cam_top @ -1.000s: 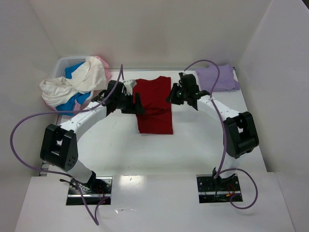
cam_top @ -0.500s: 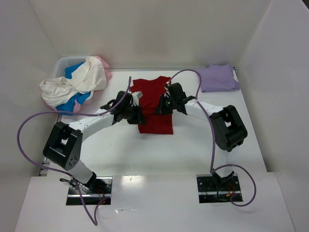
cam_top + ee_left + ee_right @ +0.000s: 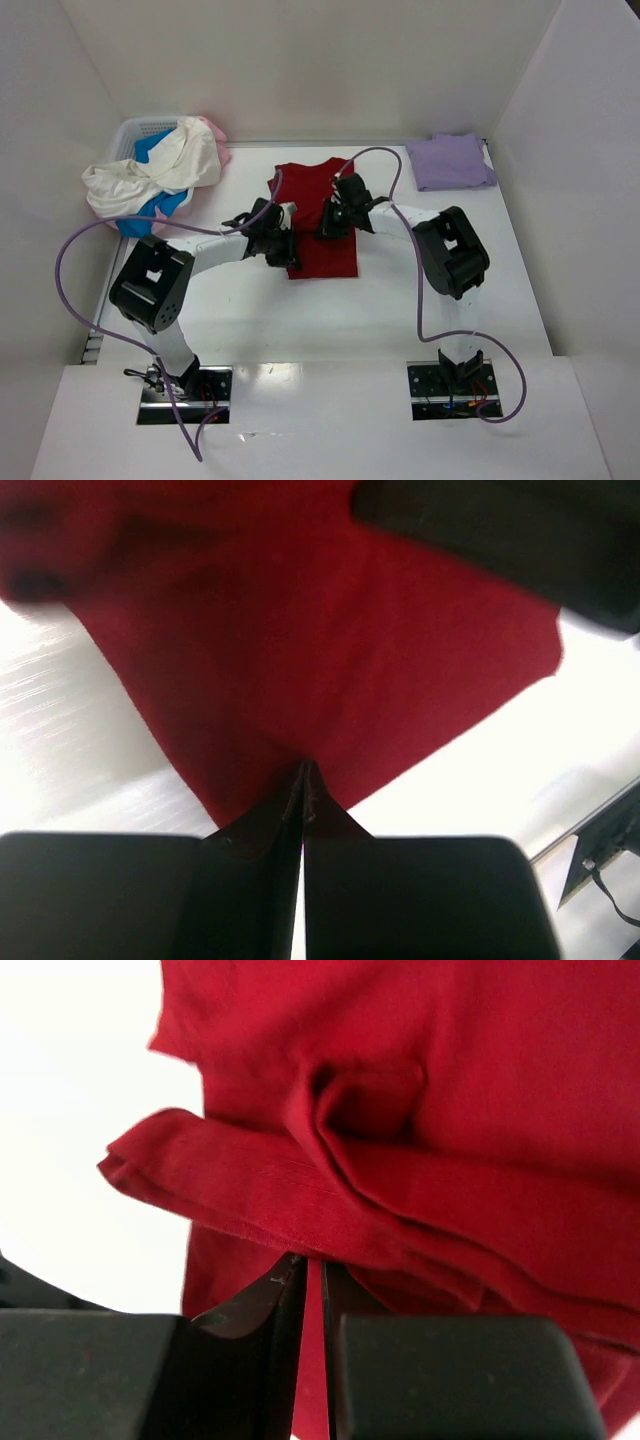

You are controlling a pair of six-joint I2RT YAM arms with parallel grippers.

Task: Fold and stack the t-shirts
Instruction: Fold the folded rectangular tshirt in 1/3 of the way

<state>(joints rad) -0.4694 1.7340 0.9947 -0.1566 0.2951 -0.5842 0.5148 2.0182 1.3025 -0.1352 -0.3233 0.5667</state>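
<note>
Two grippers sit close together on a dark red t-shirt (image 3: pixel 312 190) spread on the white desk (image 3: pixel 400 300); the left gripper (image 3: pixel 303 780) is clamped on its edge, cloth spreading ahead; the right gripper (image 3: pixel 312 1265) pinches a raised fold; a folded lavender t-shirt (image 3: pixel 452 162) lies well beyond the right gripper.

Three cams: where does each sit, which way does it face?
Top external: above and behind the bases, facing down at the white table; both arms show.
Left wrist: on the left arm, facing along the left gripper, shut on the dark red cloth t-shirt.
Right wrist: likewise, right gripper shut on its folded edge.
Shared: all three show that shirt.
</note>
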